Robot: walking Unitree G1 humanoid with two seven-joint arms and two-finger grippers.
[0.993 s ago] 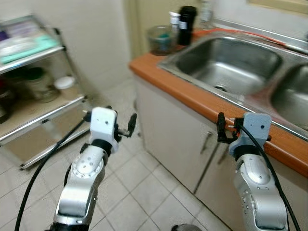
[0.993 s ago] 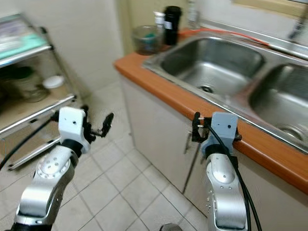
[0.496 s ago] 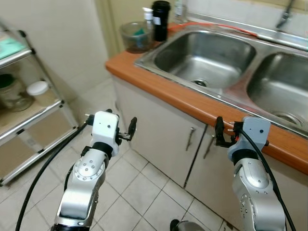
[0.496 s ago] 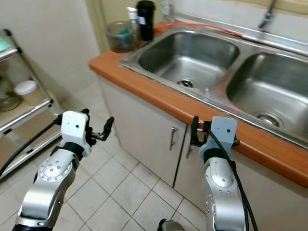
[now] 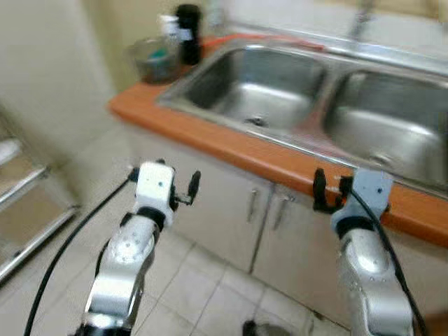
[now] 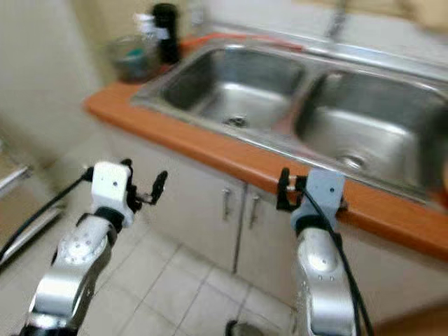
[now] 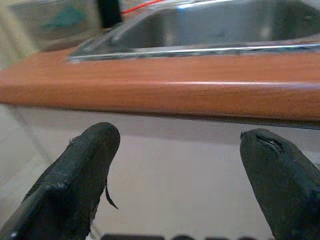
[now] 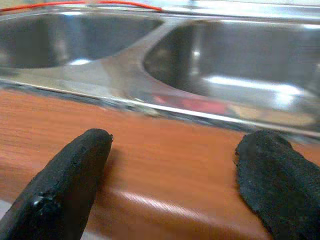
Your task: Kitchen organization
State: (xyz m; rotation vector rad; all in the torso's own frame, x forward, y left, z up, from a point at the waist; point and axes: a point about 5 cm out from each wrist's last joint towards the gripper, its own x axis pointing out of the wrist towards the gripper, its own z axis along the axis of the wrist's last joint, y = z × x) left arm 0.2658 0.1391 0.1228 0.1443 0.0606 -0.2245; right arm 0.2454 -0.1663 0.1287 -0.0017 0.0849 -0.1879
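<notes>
A double stainless sink is set in an orange-brown counter. My left gripper hangs open in front of the white cabinet doors, below the counter edge, with nothing between its fingers. My right gripper is open at the counter's front lip, level with the sink divider, and holds nothing. In the right wrist view its fingers frame the orange edge and both basins. A black bottle and a glass bowl stand at the counter's far left corner.
A faucet rises behind the sink and a red cord runs along its back rim. Two cabinet handles sit below the counter. A metal rack is at the far left. Tiled floor lies below.
The view has swung right: the rack slid off to the left and both sink basins came into view. Both grippers kept their open pose before the counter.
</notes>
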